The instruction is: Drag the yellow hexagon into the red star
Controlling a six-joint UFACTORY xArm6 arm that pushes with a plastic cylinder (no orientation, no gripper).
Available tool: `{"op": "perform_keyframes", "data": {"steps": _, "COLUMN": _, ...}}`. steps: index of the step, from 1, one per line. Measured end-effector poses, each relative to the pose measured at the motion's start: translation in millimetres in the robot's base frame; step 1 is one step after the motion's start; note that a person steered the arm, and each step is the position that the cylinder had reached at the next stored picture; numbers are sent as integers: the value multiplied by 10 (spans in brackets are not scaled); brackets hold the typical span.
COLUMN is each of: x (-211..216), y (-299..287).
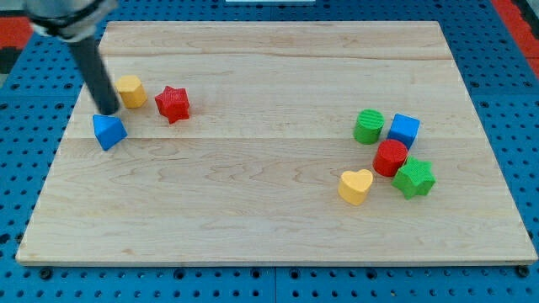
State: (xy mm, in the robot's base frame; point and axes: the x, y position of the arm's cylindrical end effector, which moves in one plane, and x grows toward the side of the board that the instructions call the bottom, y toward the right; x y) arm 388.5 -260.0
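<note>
The yellow hexagon sits on the wooden board near the view's upper left. The red star lies just to its right, a small gap apart. My tip is at the end of the dark rod, just left of and slightly below the yellow hexagon, close to or touching its left side. A blue triangular block lies right below the tip.
A cluster sits at the view's right: a green cylinder, a blue cube, a red cylinder, a green star and a yellow heart. The board lies on a blue pegboard.
</note>
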Motion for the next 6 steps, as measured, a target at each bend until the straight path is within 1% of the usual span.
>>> {"op": "perform_keyframes", "data": {"steps": 1, "x": -122, "y": -418}}
{"op": "perform_keyframes", "data": {"steps": 3, "x": -242, "y": 315}}
{"op": "perform_keyframes", "data": {"steps": 4, "x": -451, "y": -37}}
{"op": "perform_keyframes", "data": {"steps": 5, "x": -455, "y": 631}}
{"op": "perform_keyframes", "data": {"steps": 6, "x": 14, "y": 1253}}
